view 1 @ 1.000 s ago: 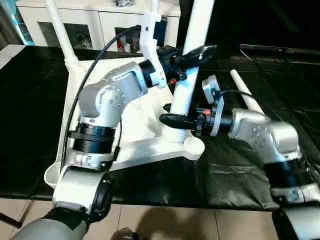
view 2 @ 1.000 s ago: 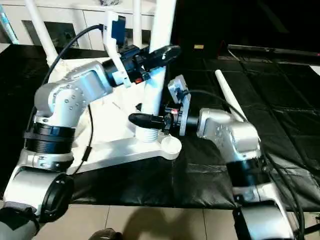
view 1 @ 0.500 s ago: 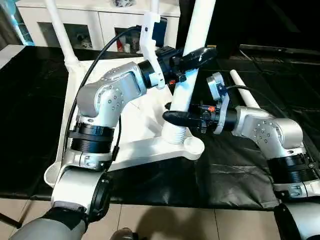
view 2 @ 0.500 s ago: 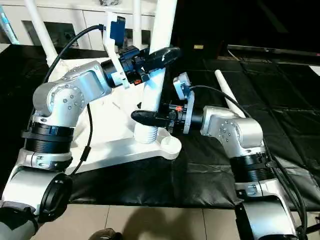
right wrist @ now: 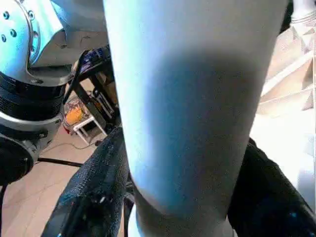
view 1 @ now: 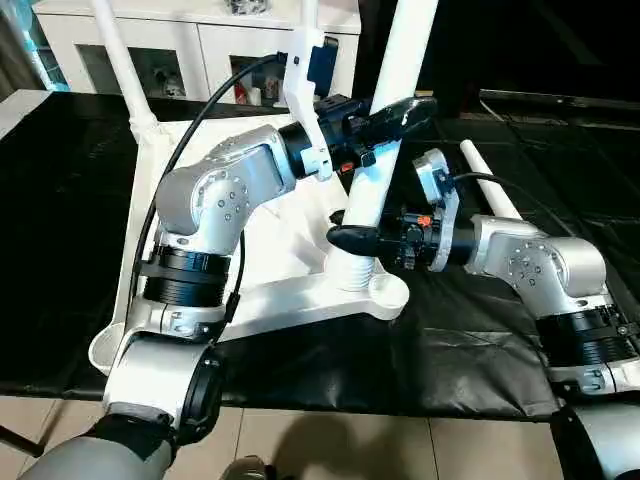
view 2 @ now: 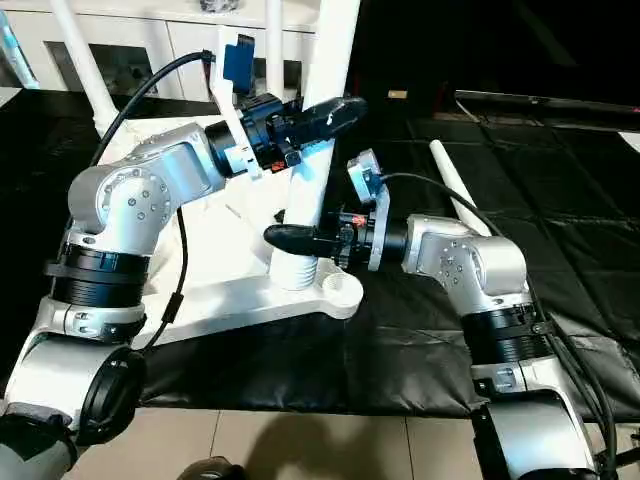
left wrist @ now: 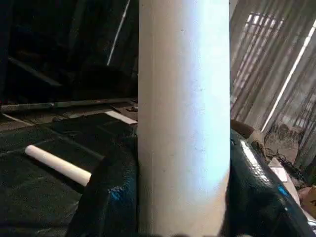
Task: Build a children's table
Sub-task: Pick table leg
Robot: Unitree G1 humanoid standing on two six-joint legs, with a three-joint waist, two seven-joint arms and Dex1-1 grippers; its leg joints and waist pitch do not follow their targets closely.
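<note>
Left wrist view: spare leg (left wrist: pixel 57 164) beyond gripped leg (left wrist: pixel 183 123).

— Home, or a lab?

— A room indoors set up for robot trials, I'd say. The bench (view 1: pixel 60 230) is draped in black sheeting, and pale floor tiles (view 1: pixel 400 450) show at its near edge.

— Anything homely?

— A white glass-door cabinet (view 1: pixel 200 50) at the far left, with small items on its shelves. The left wrist view catches vertical blinds (left wrist: pixel 266 64) with daylight behind.
</note>
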